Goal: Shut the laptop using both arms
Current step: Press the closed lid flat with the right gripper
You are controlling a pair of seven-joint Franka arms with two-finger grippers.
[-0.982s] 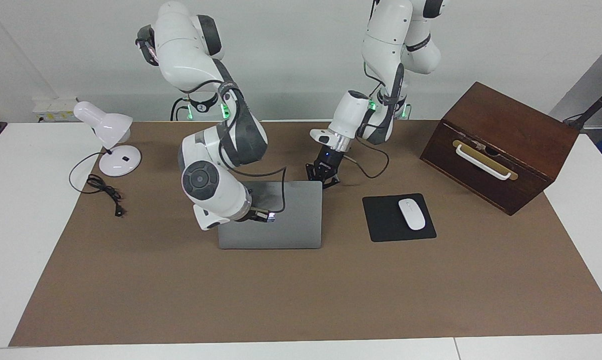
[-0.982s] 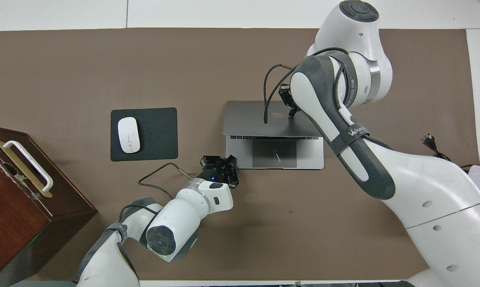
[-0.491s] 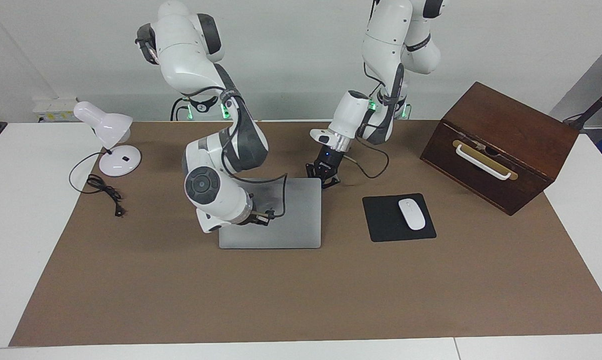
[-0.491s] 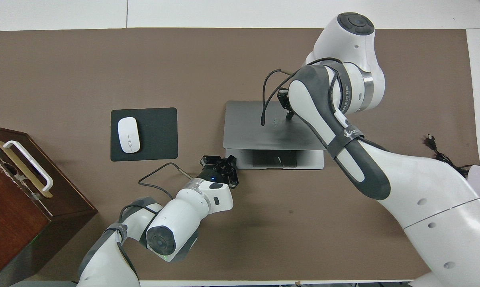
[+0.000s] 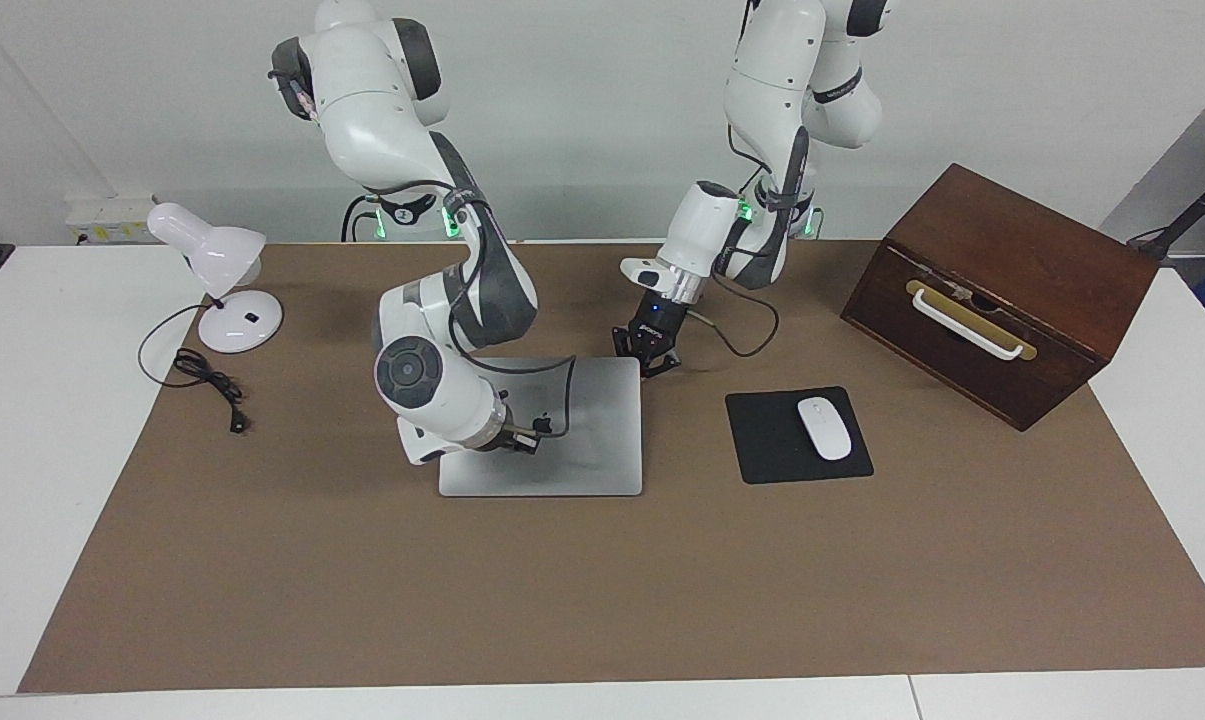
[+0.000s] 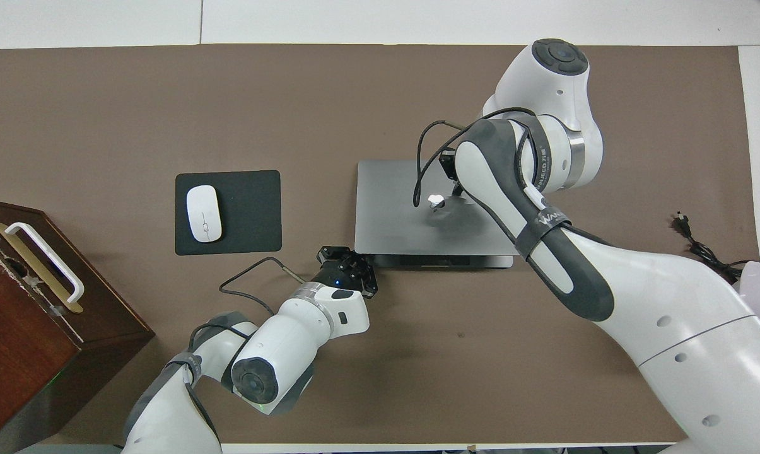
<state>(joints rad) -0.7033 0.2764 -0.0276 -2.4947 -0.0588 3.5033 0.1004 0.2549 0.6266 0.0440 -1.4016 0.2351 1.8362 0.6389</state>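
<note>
The right pincer (image 5: 524, 443), fingertips together and holding nothing, presses on the lid of the laptop (image 5: 582, 440), which lies nearly flat mid-bench. The left pincer (image 5: 646, 354), likewise closed and empty, sits at the laptop's corner nearest the robots. Pressing harder could slam the lid or skid the laptop against that pincer.

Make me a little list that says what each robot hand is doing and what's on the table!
laptop: lid down, nearly flat on its base
right gripper: shut, pressing on the lid by the logo
left gripper: shut, at the laptop's corner nearer the robots
mouse: on the black mouse pad, beside the laptop
wooden box: at the left arm's end
lamp: at the right arm's end
</note>
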